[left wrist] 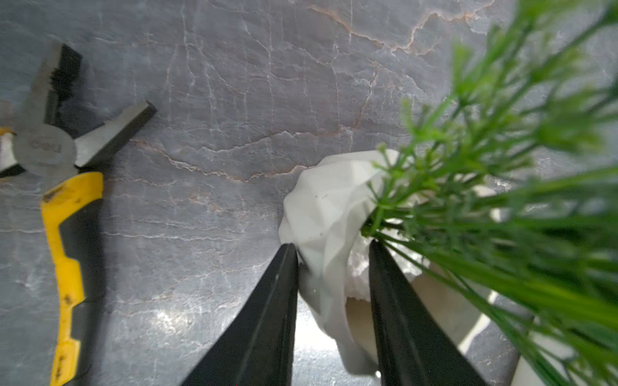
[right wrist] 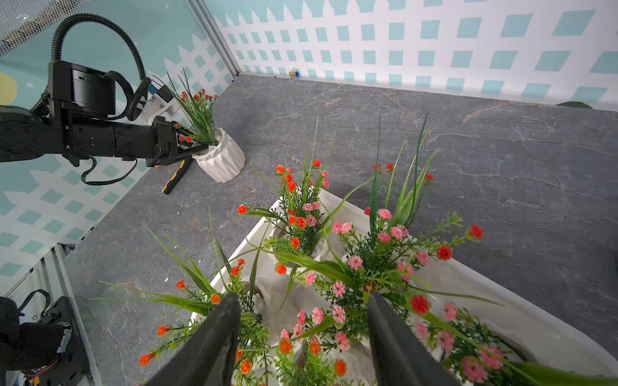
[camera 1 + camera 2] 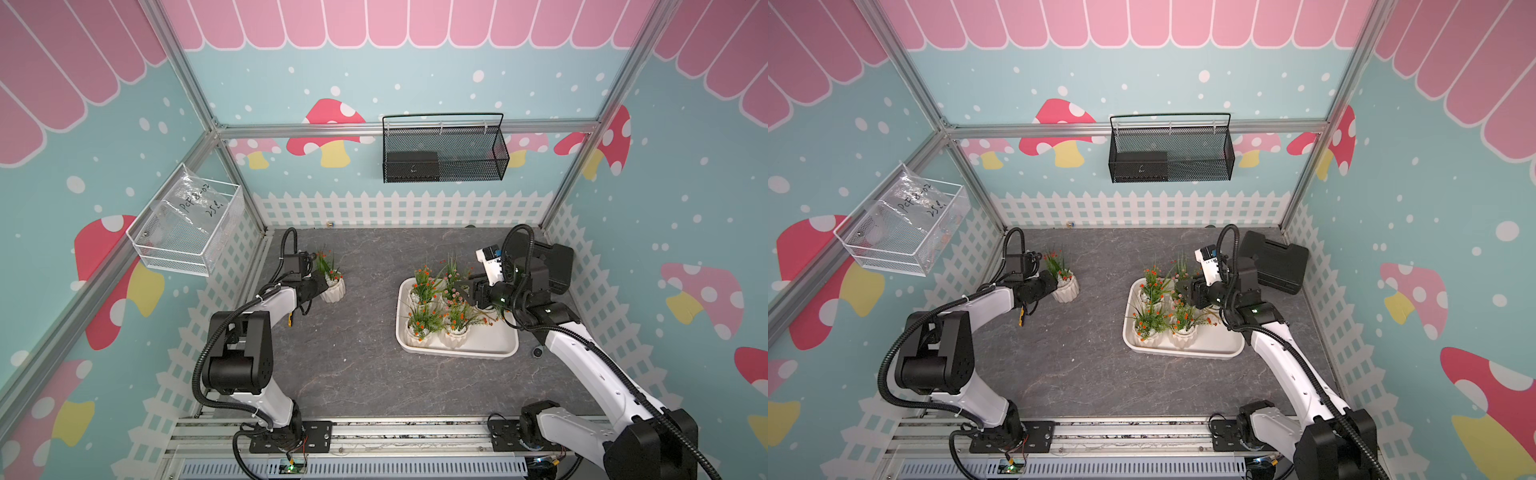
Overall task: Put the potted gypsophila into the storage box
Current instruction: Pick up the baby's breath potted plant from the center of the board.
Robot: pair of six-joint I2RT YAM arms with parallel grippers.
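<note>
Left gripper [image 1: 331, 247]: jaws astride the rim of one potted gypsophila [image 3: 334, 289] on the table [image 3: 353, 353], well apart from the storage box [image 3: 494, 338]; whether clamped, we cannot tell. Right gripper [image 2: 304, 297]: jaws apart, empty, above five more pots [image 3: 420, 332] we count inside that box.

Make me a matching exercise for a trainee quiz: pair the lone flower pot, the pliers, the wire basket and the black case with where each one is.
Things:
1. lone flower pot
2. pliers
3. wire basket
4. black case

Places:
A. hung on the back wall
B. far right corner of the table
C. rim between the fingers of the left gripper
D. flat on the table, jaws spread

Pairs: 1-C; 2-D; 3-A; 4-B
</note>
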